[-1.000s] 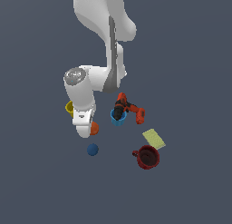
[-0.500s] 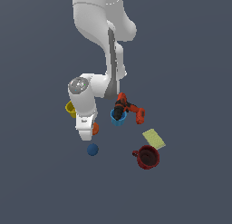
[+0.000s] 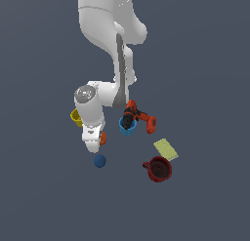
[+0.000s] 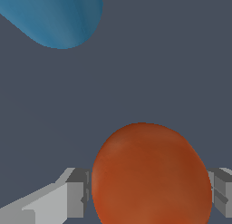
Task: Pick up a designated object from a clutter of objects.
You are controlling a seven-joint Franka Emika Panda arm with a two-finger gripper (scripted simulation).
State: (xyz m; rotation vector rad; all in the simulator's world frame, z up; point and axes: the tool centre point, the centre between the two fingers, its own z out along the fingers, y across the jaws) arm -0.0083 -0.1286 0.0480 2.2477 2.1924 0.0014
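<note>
Exterior view: far off and high, looking down at the whole arm (image 3: 110, 50) and the things around the pincer (image 3: 93, 146). Wrist view: very close, looking out past the fingers (image 4: 68, 193). Seen in both: the orange ball (image 3: 103, 138) (image 4: 152, 175) at the pincer.

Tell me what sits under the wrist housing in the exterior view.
The orange ball peeks out beside the housing, mostly covered. The wrist view shows it between the jaws of the gripper; contact itself is not visible. The blue ball lies apart.
</note>
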